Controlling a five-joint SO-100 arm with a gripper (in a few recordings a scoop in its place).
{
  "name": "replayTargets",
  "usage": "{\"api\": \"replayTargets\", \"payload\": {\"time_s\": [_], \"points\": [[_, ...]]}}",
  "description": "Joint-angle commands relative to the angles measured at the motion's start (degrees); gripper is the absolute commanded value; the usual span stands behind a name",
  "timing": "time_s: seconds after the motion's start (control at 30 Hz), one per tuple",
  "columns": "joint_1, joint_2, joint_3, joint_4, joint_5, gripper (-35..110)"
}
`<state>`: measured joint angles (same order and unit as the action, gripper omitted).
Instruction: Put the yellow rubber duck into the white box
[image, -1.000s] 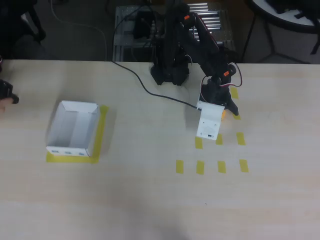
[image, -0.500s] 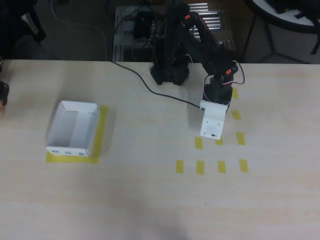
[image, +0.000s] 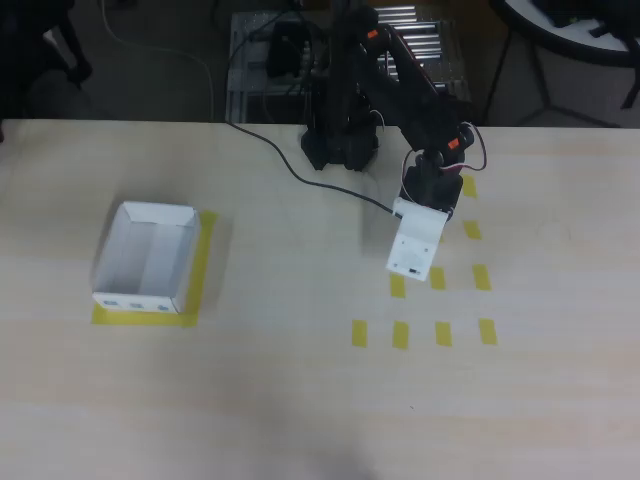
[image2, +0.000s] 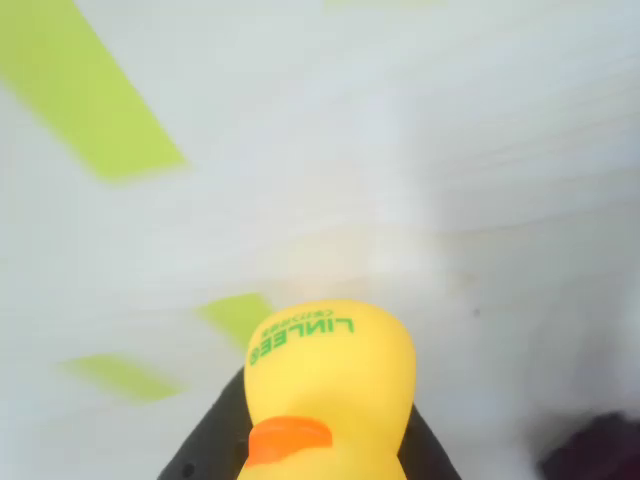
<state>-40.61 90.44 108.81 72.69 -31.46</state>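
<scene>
In the wrist view the yellow rubber duck (image2: 330, 385) sits close to the lens, orange beak down and green lettering on its top. My gripper (image2: 322, 450) is shut on it, with black fingers (image2: 205, 455) showing on either side, and it hangs above the pale table. From overhead, my gripper (image: 415, 248) with its white plate hovers at the table's right of centre over yellow tape marks, and the plate hides the duck. The white box (image: 138, 299) stands far to the left on a yellow tape patch, open and empty.
Small yellow tape rectangles (image: 401, 334) lie in rows under and in front of the gripper. The arm's black base (image: 340, 145) and a black cable (image: 285, 170) are at the table's back edge. Bare tabletop lies between gripper and box.
The gripper has shifted slightly left with the duck. A person's hand at the left edge has gone from view.
</scene>
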Motion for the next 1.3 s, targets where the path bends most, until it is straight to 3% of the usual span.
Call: {"api": "replayTargets", "payload": {"time_s": [0.0,0.13,0.27,0.5,0.67,0.87,1.03,1.27], "points": [[10.2,15.6,-20.5,6.8,6.9,0],[24.1,23.6,-33.5,9.0,11.2,0],[42.5,30.1,-35.9,7.9,11.6,0],[76.0,35.2,-21.9,-4.2,12.0,0],[90.3,32.0,-10.9,-11.8,10.9,0],[98.3,26.9,-1.1,-21.4,9.0,0],[98.0,20.5,4.6,-31.5,8.7,0],[95.7,10.8,0.8,-35.2,9.3,0]]}}
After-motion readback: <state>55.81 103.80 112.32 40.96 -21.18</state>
